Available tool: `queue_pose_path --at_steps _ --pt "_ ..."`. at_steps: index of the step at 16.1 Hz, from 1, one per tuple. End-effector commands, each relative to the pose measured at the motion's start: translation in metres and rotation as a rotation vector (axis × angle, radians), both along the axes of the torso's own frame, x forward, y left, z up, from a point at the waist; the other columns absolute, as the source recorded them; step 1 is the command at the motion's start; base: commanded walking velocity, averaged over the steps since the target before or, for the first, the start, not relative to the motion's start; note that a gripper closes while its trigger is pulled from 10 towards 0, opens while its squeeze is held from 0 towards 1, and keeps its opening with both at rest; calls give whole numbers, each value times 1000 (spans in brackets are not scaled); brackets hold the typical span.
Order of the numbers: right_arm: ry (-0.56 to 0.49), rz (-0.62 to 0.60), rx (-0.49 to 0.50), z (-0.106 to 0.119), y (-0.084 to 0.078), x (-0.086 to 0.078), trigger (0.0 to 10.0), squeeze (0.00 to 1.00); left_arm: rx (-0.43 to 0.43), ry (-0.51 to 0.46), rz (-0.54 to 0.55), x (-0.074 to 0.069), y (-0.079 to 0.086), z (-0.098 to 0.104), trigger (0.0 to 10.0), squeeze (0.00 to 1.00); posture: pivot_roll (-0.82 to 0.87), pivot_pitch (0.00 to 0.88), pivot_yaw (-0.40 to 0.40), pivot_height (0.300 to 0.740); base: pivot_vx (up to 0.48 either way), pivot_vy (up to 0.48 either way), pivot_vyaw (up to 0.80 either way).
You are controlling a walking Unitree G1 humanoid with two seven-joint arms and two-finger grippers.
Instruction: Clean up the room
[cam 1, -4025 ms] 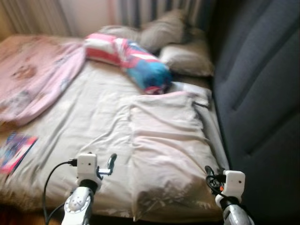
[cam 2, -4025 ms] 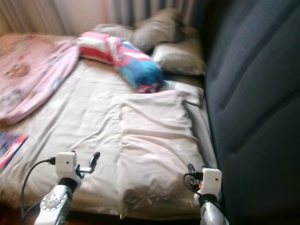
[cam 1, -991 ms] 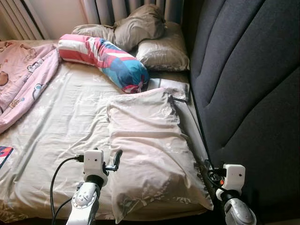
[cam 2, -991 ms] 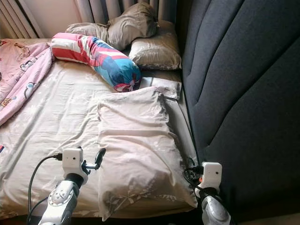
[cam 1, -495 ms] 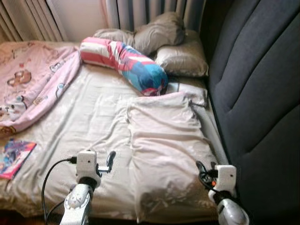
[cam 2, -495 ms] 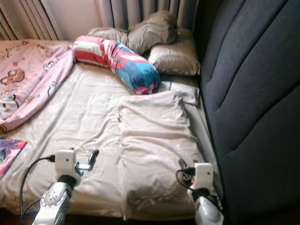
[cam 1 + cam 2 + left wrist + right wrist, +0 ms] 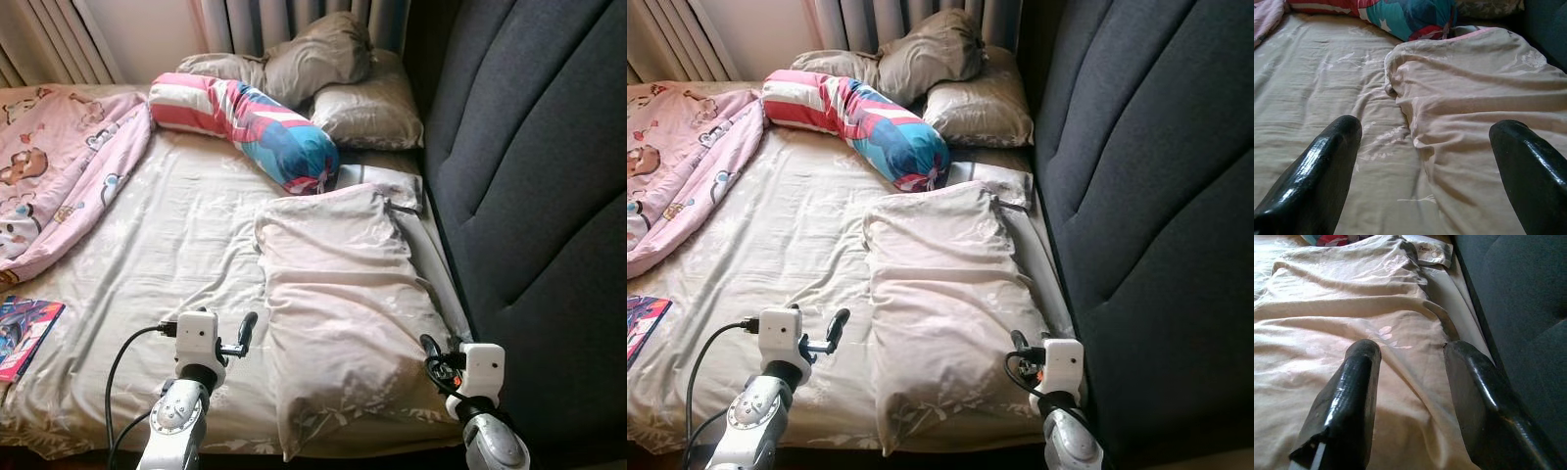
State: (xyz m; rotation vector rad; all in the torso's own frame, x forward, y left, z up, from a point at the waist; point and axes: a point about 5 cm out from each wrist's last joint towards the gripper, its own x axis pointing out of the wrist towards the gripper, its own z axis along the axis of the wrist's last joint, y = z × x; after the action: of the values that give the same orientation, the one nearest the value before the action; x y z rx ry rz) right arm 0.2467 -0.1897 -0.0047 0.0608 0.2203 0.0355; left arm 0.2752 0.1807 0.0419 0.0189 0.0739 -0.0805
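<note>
Pillow (image 7: 343,313) label unreadable | left pincer (image 7: 1420,161) apart | right pincer (image 7: 1410,382) apart

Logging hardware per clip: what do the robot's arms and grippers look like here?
Both arms are silver with round perforated joints, each topped by a white boxy wrist module. The left gripper and right gripper have glossy black rounded fingers. A black cable loops to each wrist.

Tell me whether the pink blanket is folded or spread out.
Neither: the pink blanket lies bunched and rumpled along the bed's left side.
</note>
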Motion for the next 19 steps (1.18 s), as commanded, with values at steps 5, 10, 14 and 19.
queue_pose_path --at_steps 5,10,14,19 --pt "12 -42 -4 0 -6 1 10000 0 6 -15 -12 0 -3 3 10000 0 8 117 -1 740 50 0 0" --pt "5 -50 -7 1 -7 3 10000 0 -7 -13 -9 -1 -3 3 10000 0 12 120 -4 740 284 0 0" --pt "18 -57 4 0 -6 4 10000 0 -6 -13 -8 0 -2 3 10000 0 16 121 -4 740 297 0 -195" --pt "3 -51 0 2 -5 6 10000 0 8 -5 -2 -2 -1 2 10000 0 16 132 -5 740 0 0 -154"
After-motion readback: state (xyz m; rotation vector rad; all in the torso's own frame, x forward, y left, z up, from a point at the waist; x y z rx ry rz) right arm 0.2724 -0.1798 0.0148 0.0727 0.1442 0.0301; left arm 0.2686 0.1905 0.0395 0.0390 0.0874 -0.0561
